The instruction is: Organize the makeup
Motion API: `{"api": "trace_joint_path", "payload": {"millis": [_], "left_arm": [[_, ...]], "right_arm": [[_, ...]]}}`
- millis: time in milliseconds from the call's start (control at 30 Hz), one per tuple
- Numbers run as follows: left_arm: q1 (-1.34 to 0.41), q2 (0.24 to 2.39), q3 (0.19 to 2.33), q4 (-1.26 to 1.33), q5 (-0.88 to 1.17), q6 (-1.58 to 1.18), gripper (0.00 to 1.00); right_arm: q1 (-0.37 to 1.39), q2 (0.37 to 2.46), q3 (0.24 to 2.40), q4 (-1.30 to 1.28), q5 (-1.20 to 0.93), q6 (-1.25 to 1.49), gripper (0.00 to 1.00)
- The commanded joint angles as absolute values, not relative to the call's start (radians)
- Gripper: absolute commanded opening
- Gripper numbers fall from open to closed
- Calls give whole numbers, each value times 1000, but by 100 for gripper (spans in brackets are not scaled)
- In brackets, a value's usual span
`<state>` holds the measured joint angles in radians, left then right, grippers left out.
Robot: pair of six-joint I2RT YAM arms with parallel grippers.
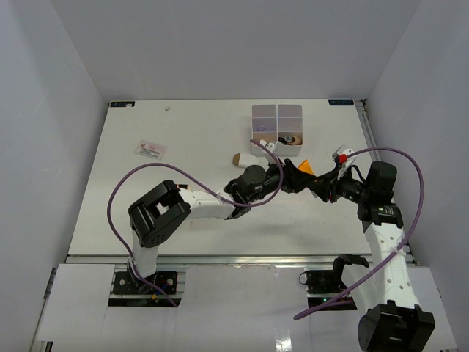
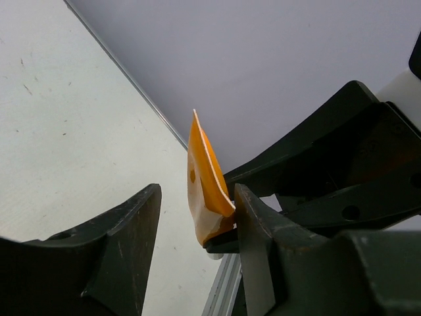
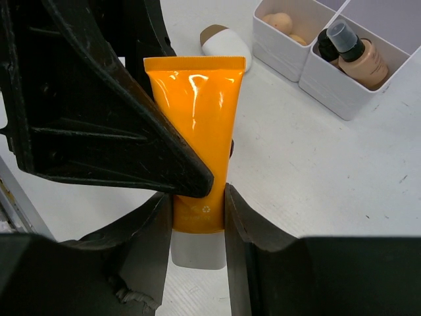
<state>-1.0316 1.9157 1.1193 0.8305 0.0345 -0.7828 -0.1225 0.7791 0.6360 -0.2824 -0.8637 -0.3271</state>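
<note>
The orange tube (image 3: pixel 194 131) is hanging above the tabletop (image 1: pixel 183 132), right of centre and just near of the white compartment box (image 1: pixel 277 125). Its long axis is running roughly far to near: the flat crimped end is pointing far and slightly left and the white cap end is pointing near and slightly right. The right claw (image 3: pixel 196 197) is gripping it low on the orange body, just above the cap, with a finger pressing each side. The left claw (image 2: pixel 197 197) is standing open around the crimped end, seen edge-on from its wrist; one finger is sitting just beside the tube and the other is standing apart from it.

Just left of the two claws a white oval piece with a brown tip (image 3: pixel 223 45) is lying on the tabletop, near the box. A tan sponge (image 3: pixel 279 23) and a foundation bottle (image 3: pixel 362 59) are resting in separate compartments. The right edge of the tabletop is running close beside the right arm, and the far edge is lying just beyond the box. The widest room is stretching left and near, toward a small card (image 1: pixel 150 149) at the far left
</note>
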Motion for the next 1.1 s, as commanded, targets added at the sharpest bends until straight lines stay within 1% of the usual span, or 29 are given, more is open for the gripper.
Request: {"api": "trace_joint_path", "payload": {"millis": [0, 67, 100, 133, 200, 233, 333, 400, 567, 700, 800, 900, 967, 1000, 1067], "left_arm": [[-1039, 1914, 1159, 830, 31, -769, 53], [-1039, 1913, 1166, 817, 36, -755, 47], [-1039, 1911, 1170, 811, 37, -749, 46], [-1038, 1909, 1173, 804, 40, -743, 45], [-1037, 1902, 1181, 787, 46, -728, 42], [-1037, 1898, 1185, 783, 46, -713, 42], [-1036, 1871, 1177, 766, 49, -682, 41], [-1033, 1849, 1159, 749, 59, -651, 41], [-998, 1771, 1095, 704, 87, -612, 39], [-964, 1705, 1037, 669, 117, -575, 36], [-947, 1670, 994, 643, 128, -548, 38], [-929, 1613, 957, 594, 123, -509, 44], [-911, 1571, 957, 525, 127, -473, 51], [-903, 1553, 964, 489, 132, -452, 53], [-883, 1514, 981, 404, 152, -401, 61]], "right_arm": [[-118, 763, 627, -211, -855, -308, 24], [-118, 765, 626, -213, -861, -312, 26], [-118, 764, 625, -213, -864, -316, 30], [-118, 763, 624, -215, -868, -322, 36], [-118, 759, 624, -222, -882, -339, 54], [-118, 757, 626, -231, -886, -346, 67], [-118, 750, 632, -257, -911, -382, 82], [-118, 747, 638, -282, -937, -431, 89], [-120, 741, 646, -337, -962, -499, 93], [-120, 751, 656, -355, -959, -519, 93], [-121, 760, 669, -382, -967, -534, 93], [-123, 773, 686, -422, -972, -598, 96], [-124, 789, 710, -475, -987, -666, 98], [-124, 798, 724, -501, -992, -698, 98], [-124, 824, 762, -634, -1013, -806, 97]]}}
